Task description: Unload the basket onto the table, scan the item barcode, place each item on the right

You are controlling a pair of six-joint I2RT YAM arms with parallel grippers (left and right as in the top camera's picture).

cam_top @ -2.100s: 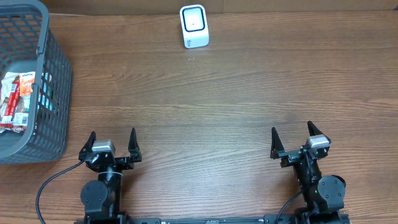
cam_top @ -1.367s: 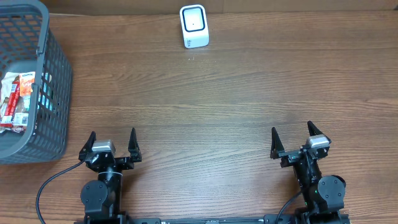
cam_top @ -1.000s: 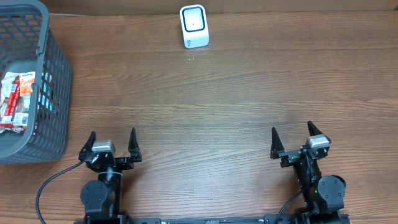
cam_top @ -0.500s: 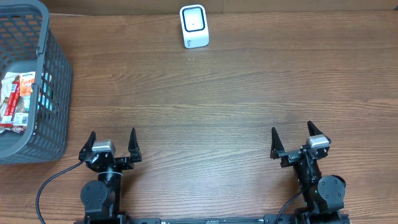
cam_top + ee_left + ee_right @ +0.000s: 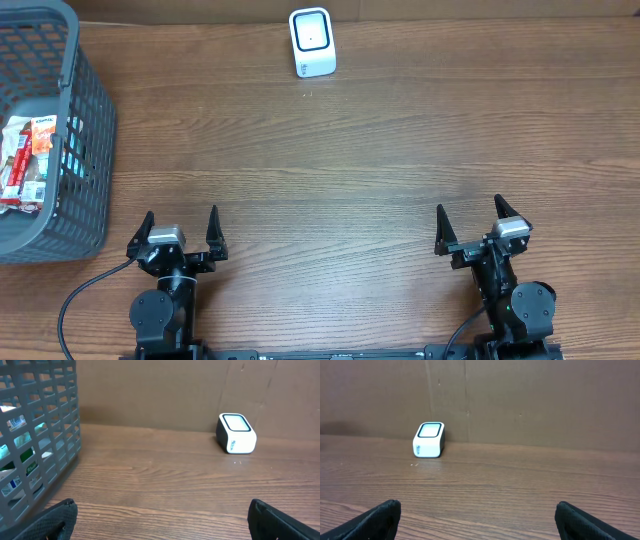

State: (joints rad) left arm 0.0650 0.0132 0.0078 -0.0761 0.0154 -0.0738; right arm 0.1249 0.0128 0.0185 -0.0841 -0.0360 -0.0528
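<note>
The task is judged to be at its start: no item is picked up yet. The left gripper (image 5: 180,215) and the right gripper (image 5: 470,207) are seen at the near edge of the table (image 5: 380,150), jaws wide apart and empty. The packaged items (image 5: 25,160) are kept inside the grey basket (image 5: 92,130) at the left. The white scanner (image 5: 311,42) is placed at the far edge. An item is to be taken out and its barcode shown there

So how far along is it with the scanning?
Nothing looks done yet. In hand: nothing, the left fingers and right fingers are open and empty. Left to do: pick a snack packet from the grey basket and show its barcode to the white scanner.
</note>
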